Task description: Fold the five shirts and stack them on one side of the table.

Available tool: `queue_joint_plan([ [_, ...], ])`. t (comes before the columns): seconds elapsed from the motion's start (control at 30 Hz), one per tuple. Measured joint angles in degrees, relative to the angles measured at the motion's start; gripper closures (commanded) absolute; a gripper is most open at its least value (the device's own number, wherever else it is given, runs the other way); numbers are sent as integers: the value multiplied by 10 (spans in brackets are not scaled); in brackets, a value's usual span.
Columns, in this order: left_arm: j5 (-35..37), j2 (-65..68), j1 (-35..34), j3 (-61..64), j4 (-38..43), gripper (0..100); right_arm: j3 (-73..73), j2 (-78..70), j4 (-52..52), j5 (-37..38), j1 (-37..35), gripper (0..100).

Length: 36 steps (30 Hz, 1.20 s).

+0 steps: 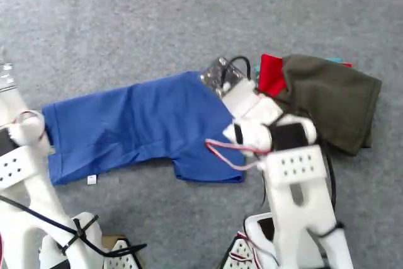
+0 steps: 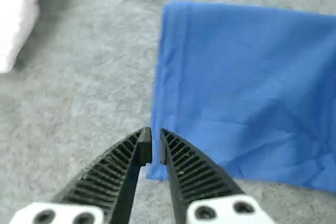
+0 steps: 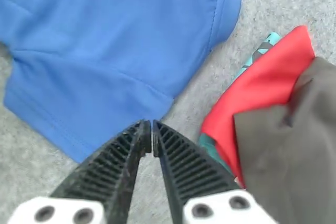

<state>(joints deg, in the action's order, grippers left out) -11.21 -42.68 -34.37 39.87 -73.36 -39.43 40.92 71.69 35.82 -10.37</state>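
A blue shirt lies flat across the middle of the grey table, long side running left to right. At the right sits a stack with an olive shirt on top, a red shirt under it and a teal one peeking out. My left gripper hovers shut over the blue shirt's left corner, holding nothing. Between the blue shirt's sleeve and the red shirt, my right gripper is shut above bare table. The olive shirt lies just beside it.
Both arm bases and their cables stand at the front edge. The right arm rises between the blue shirt and the stack. A small white tag lies by the shirt's front left corner. The far half of the table is bare.
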Motion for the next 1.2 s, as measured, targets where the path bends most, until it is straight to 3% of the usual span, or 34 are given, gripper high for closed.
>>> queue_joint_plan([
  [0.13, 33, 0, 26, 5, 42, 971, 72, -92, -34, 0, 0, 985],
  [0.3, 107, 46, 70, 79, 245, 971, 192, -263, -71, -30, -1, 985],
  [0.4, 109, 131, 74, 90, 338, 971, 276, -383, -76, -69, -1, 985],
  [0.57, 113, 318, 76, 46, 418, 971, 423, -556, -78, -98, -10, 985],
  [0.7, 113, 472, 76, -55, 410, 971, 539, -690, -78, -102, -10, 985],
  [0.9, 115, 613, 74, -258, 252, 971, 705, -860, -50, -102, 25, 985],
  [1.2, 91, 645, 69, -309, 241, 971, 964, -1021, 67, -99, 48, 985],
])
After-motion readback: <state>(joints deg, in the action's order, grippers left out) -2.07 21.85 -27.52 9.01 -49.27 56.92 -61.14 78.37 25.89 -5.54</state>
